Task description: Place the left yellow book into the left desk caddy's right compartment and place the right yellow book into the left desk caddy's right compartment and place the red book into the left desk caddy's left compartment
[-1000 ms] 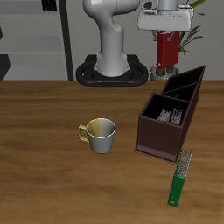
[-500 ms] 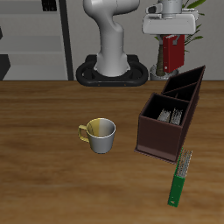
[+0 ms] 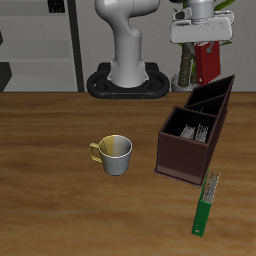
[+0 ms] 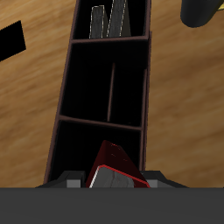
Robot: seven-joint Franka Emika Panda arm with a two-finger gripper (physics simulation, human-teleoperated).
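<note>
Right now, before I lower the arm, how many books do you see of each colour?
Small grey-tan books with ribbed pale page edges: 2, both standing in the dark brown desk caddy
Dark red hardcover book: 1, held up in the air
Slim green book: 1, standing upright on the table
Total: 4 books

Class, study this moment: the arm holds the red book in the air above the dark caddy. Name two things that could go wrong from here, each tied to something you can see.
1. The red book hangs tilted in the gripper, so a corner may catch the left desk caddy rim or divider when lowered.
2. The bin nearer the table's front already holds two grey-tan books; dropping into it would misplace the red book and may jam against them.
</note>
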